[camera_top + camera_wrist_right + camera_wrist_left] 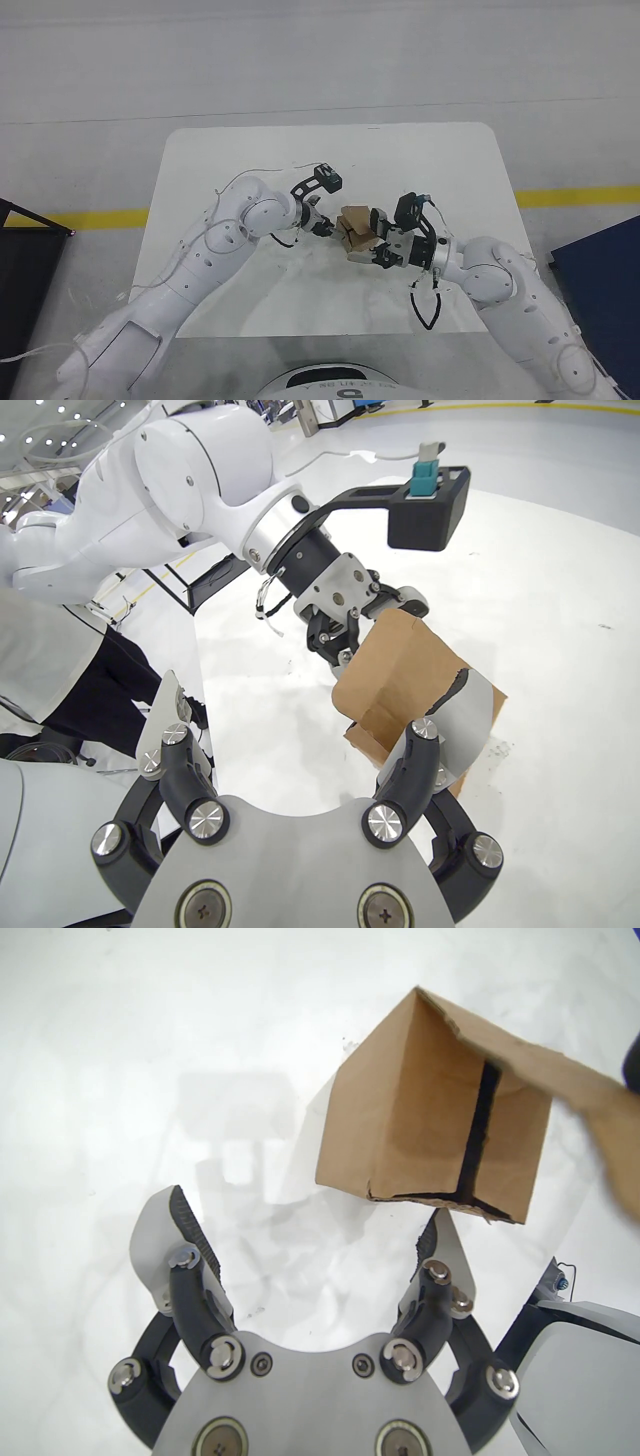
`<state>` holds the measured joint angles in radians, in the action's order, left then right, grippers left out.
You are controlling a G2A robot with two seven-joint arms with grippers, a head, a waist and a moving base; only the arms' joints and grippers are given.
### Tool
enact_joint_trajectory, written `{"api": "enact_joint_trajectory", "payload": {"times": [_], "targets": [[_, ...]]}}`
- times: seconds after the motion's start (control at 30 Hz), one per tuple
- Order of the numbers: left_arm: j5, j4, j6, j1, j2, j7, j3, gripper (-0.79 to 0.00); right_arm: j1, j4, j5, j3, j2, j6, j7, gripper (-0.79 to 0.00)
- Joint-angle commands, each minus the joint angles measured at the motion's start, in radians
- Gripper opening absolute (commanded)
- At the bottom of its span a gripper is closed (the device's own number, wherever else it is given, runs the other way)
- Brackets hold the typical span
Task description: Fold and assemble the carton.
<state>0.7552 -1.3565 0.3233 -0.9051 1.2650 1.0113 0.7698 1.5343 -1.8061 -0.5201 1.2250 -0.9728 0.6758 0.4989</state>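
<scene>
Sitting on bench, partly folded carton lies well apart from every bench edge, one flap out. Left end effector released, one fingertip at carton's lower edge. Right end effector released, one finger against carton.

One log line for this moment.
carton: partly folded, flap open | left end effector: open, at carton edge | right end effector: open, at carton

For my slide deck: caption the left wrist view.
Open left gripper facing a partly folded brown carton, white table behind.
</scene>
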Motion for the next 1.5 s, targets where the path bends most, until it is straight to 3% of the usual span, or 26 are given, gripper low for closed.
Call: {"api": "enact_joint_trajectory", "payload": {"times": [0.0,0.2,0.6,0.77,1.47], "targets": [[0.002,0.009,0.001,0.000,0.000,-0.006,0.000,0.000,-0.008,0.013,0.004,-0.013,-0.002,0.000,0.007,0.000],[-0.018,0.010,-0.001,-0.037,-0.016,-0.028,0.050,0.000,-0.048,0.059,0.018,-0.047,-0.008,-0.002,0.015,0.000],[-0.123,-0.159,0.074,-0.183,-0.080,0.009,0.227,0.000,-0.090,0.093,0.028,-0.078,-0.013,-0.016,0.039,0.000],[-0.128,-0.161,0.070,-0.180,-0.079,-0.023,0.215,0.000,-0.103,0.100,0.021,-0.095,-0.016,-0.027,0.045,0.000],[-0.042,-0.038,-0.016,-0.050,-0.036,-0.066,0.069,0.000,-0.093,0.084,0.038,-0.085,-0.009,-0.033,0.064,0.000]]}}
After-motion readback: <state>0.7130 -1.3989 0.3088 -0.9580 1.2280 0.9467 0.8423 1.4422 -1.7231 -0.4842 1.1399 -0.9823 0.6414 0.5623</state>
